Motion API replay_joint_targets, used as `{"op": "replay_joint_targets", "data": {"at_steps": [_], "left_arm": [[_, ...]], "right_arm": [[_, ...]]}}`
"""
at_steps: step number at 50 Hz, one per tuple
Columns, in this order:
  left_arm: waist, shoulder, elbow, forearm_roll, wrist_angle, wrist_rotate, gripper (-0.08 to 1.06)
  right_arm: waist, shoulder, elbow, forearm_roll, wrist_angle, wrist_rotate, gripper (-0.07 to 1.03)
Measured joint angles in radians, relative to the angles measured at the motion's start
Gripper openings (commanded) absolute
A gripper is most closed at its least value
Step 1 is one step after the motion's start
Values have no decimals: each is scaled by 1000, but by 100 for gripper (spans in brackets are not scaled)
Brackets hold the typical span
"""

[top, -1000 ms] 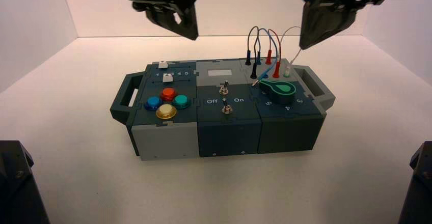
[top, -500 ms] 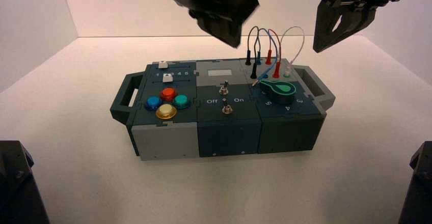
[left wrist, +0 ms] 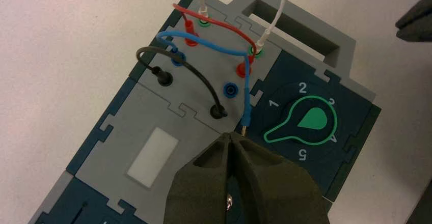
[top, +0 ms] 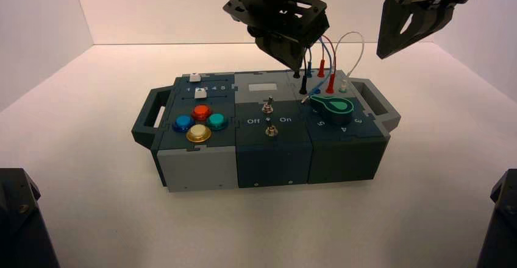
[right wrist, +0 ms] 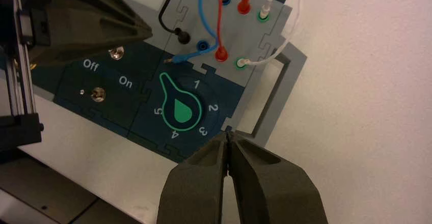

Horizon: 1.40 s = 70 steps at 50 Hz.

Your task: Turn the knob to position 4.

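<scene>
None of the turning looks done: the knob sits untouched at the box's right end, its handle off the 4. The left gripper hovers above the wires, tips pressed together; the right gripper, likewise closed, waits aside.

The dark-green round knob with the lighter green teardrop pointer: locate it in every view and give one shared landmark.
High view: dark-green round knob on the box's right end, below the raised right gripper.
Left wrist view: knob beyond the shut left gripper.
Right wrist view: knob inside its digit arc.
Shared landmark: the loose blue wire tip beside the knob.
</scene>
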Motion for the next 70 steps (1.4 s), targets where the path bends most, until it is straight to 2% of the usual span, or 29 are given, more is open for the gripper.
{"op": "replay_joint_targets", "data": {"at_steps": [10, 17, 41, 70], "left_arm": [[-61, 61, -35, 0, 21, 0, -3], [-81, 89, -66, 0, 48, 0, -3], [-77, 120, -103, 6, 71, 23, -3], [-52, 149, -117, 9, 75, 58, -3]], "right_arm": [[-57, -32, 5, -6, 17, 0, -2], [-58, -40, 3, -8, 21, 0, -2], [-58, -138, 12, -8, -3, 2, -2], [-58, -146, 18, -8, -14, 0, -2]]}}
